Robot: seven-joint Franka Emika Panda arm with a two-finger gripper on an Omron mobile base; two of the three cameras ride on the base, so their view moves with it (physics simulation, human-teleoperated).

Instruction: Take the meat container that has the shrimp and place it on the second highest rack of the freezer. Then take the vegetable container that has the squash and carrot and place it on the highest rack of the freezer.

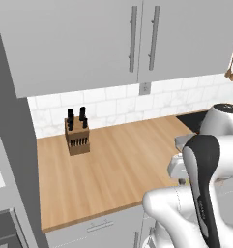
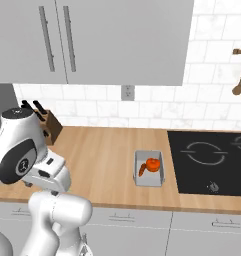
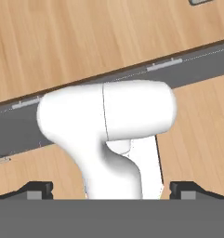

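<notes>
Fingers point(image 3: 39, 189): two dark tips at the bottom corners of hand view, set wide apart, fully open, nothing between them and nothing held or touched. Gripper point(image 3: 111, 190) points down past the robot's own body toward wood-plank floor and the cabinet front below the counter edge.

Vegetable container point(image 2: 149, 168): small pale grey rectangular tray lying flat on the counter point(image 2: 102, 155) in right base view, near the front edge, just left of the cooktop point(image 2: 212, 162) w/ a strip of bare wood between them. Inside it, squash and carrot point(image 2: 151, 164): chunky orange-red lump toward the tray's middle-right, plus a thinner orange piece at its lower left. Tray is well apart from the arm, which sits folded at the lower left of that view; no obstacle between arm and tray on the countertop.

Further back, left side: wooden knife block point(image 1: 77, 137) w/ dark handles sticking up, standing on the counter near the backsplash; partly hidden behind the arm's joint in right base view. Black cooktop set flush into the counter at right, two ring burners visible. Behind: white marble-look tile backsplash w/ an outlet plate point(image 2: 127, 92) in the middle. Above: pale wall cabinets point(image 2: 117, 40) w/ long vertical bar handles. Far right on the wall: wooden spoons point(image 2: 238, 85) hanging from a rail. Tall grey panel point(image 1: 11, 145) runs down the left edge of left base view; can't tell what appliance it belongs to.
</notes>
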